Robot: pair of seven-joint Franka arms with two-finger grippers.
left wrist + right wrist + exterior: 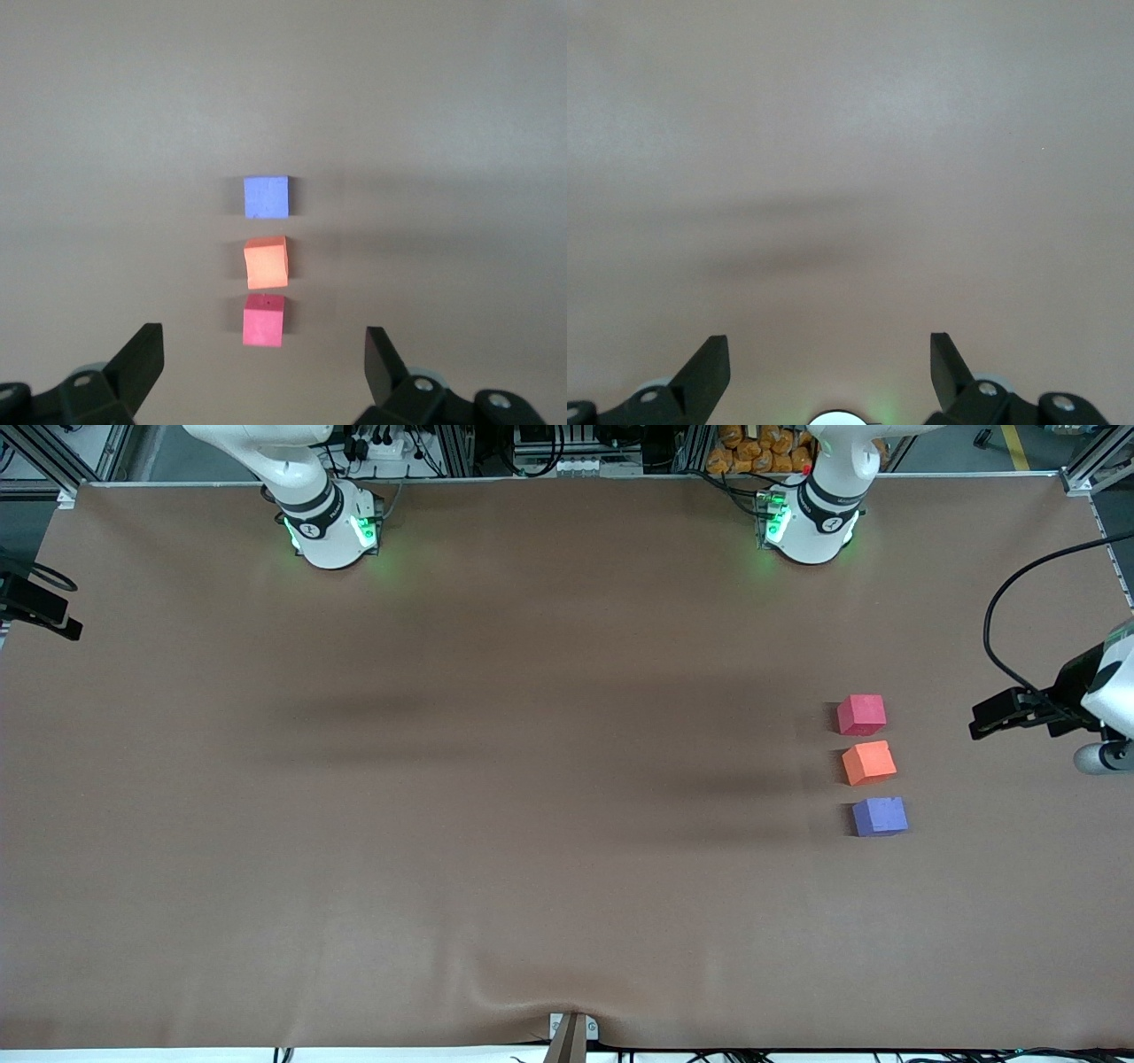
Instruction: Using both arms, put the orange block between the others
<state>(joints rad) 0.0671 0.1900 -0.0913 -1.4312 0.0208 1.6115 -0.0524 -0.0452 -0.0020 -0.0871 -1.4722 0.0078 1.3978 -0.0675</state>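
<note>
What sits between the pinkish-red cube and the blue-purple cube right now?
The orange block sits between the pinkish-red cube and the blue-purple cube, with small gaps either side. Both the front and left wrist views show it.

Orange block [266,263] between cubes (end effector [264,363] spread).

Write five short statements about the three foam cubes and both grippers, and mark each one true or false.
1. The orange cube lies between the pinkish-red cube and the blue-purple cube. True.
2. The blue-purple cube is stacked on the orange one. False: all three rest on the table.
3. The left gripper holds the pinkish-red cube. False: its fingers are open, holding nothing.
4. The right gripper is open. True.
5. The pinkish-red cube is nearest the front camera. False: the blue-purple one is.
</note>
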